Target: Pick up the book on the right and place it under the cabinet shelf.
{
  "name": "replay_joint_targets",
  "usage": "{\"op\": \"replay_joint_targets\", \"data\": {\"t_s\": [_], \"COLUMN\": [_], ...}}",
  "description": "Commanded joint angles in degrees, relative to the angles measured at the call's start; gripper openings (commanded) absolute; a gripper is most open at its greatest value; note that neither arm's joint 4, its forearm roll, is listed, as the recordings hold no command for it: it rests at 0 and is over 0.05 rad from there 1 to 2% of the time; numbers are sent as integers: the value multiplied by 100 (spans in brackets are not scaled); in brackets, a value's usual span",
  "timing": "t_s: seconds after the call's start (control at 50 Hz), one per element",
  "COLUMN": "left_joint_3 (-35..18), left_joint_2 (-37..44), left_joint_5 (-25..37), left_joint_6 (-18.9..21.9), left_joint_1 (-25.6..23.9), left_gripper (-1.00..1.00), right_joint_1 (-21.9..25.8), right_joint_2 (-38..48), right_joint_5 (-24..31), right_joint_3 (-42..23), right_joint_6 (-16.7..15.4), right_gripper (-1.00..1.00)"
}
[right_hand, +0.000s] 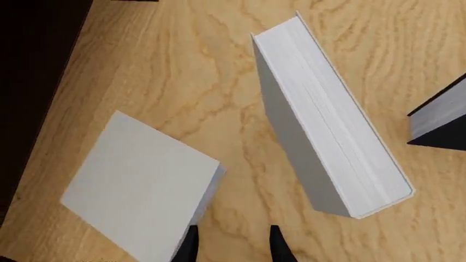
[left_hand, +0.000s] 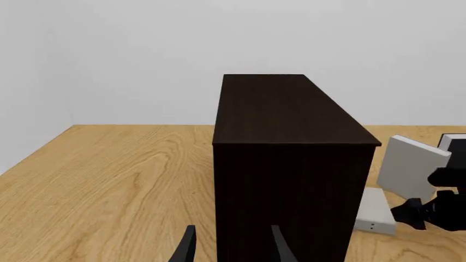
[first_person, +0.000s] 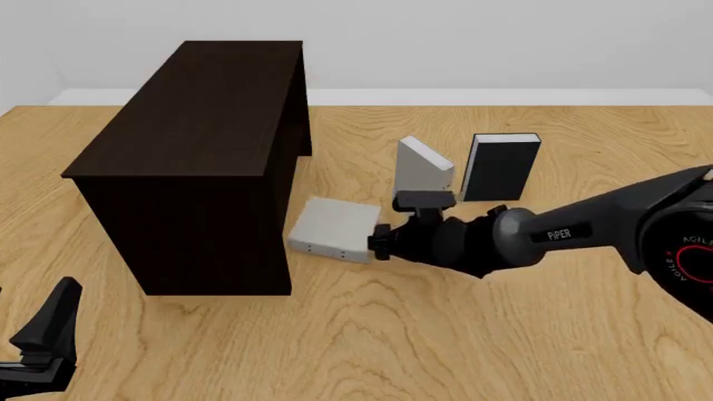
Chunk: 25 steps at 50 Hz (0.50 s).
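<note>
the right gripper [first_person: 379, 243] hovers low over the table [first_person: 468, 334], fingers spread and grasping nothing. the book [right_hand: 138, 191] lies flat just beyond its left fingertip, possibly touching it, close beside the cabinet shelf [first_person: 195, 159]. a second grey book [right_hand: 328, 120] stands tilted ahead of the fingers (a black book [first_person: 502, 167] stands past it). the left gripper [left_hand: 229, 248] sits released before the cabinet.

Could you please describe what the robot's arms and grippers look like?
Both are black. The right arm is a rounded tube with white "PIPER" lettering and a red-marked base joint. The right gripper and left gripper have slim, tapered dark fingers. No cables show.
</note>
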Motion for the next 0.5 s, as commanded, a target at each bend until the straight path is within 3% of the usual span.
{"op": "replay_joint_targets", "data": {"t_s": [0.02,0.5], "left_joint_3": [0,0], "left_joint_2": [0,-3], "left_joint_5": [0,1], "left_joint_6": [0,0], "left_joint_1": [1,1], "left_gripper": [100,100], "right_joint_1": [613,941], "right_joint_2": [245,618], "right_joint_5": [218,434], "right_joint_3": [-854,-1463], "right_joint_6": [2967,2978], "right_gripper": [100,100]}}
